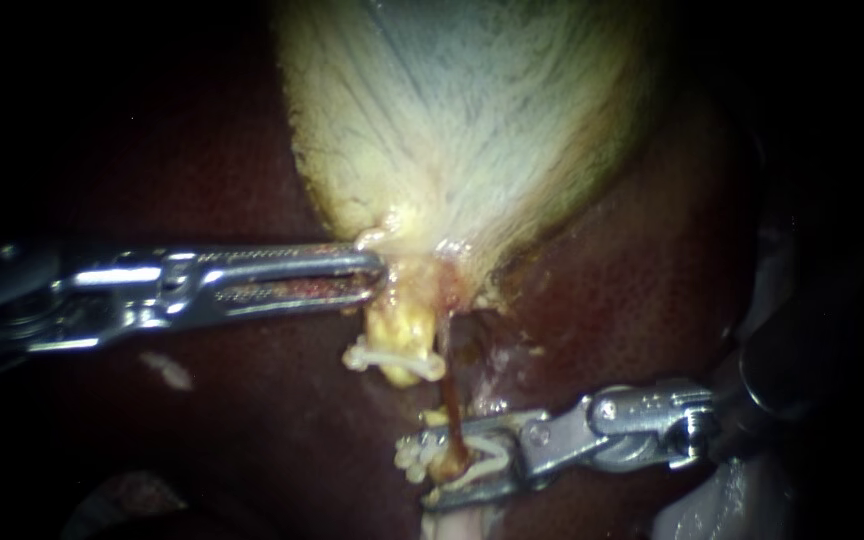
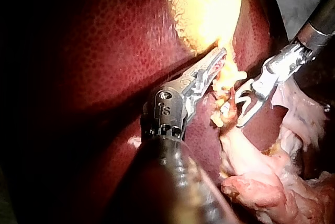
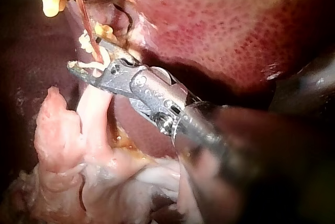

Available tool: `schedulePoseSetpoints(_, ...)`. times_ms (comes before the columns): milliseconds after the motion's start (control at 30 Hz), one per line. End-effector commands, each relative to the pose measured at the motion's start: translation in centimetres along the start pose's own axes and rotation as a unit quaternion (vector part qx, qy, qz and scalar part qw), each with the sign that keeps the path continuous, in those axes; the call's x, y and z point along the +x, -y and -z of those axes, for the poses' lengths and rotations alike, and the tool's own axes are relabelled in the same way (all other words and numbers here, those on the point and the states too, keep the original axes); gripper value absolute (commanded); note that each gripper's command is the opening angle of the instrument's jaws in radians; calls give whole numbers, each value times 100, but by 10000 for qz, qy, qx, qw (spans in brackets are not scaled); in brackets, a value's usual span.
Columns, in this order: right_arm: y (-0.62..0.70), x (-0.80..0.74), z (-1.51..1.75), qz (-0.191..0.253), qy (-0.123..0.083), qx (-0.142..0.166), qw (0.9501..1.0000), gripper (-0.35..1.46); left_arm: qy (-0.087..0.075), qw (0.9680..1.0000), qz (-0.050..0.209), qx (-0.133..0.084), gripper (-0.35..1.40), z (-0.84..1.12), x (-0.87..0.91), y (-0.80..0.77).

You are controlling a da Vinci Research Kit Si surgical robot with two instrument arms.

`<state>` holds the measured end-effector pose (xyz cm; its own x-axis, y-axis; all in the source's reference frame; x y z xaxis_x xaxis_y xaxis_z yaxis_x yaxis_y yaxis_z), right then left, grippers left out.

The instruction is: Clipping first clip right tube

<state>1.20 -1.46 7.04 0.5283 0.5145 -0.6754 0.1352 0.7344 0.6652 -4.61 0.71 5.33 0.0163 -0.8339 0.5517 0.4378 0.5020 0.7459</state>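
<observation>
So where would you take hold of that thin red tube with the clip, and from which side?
I'd take the right tube on its bare stretch below the gallbladder, where it hangs as a thin upright strand. Come from the right, crosswise, as my right instrument stands now with its clip: the yellow left tube crowds the other side.

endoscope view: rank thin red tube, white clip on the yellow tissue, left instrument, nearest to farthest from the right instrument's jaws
From the right instrument, jaws holding a loaded clip:
1. thin red tube: between those jaws.
2. white clip: up-left, on the yellow tissue.
3. left instrument: farthest, higher still, tip at the gallbladder's base.
</observation>
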Motion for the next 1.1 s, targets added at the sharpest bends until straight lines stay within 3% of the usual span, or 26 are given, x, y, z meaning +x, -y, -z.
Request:
schedulePoseSetpoints(33,-1,0,0,-23,-2,-6,10000,21,-1,10000,0,-2,-35,0,0,0)
schedulePoseSetpoints(500,-10,0,5,-83,-4,8,10000,-32,0,10000,1,-3,-35,-1,0,0)
schedulePoseSetpoints(1100,-10,-3,6,-162,-5,15,9999,-34,1,10000,1,-6,-35,-2,0,0)
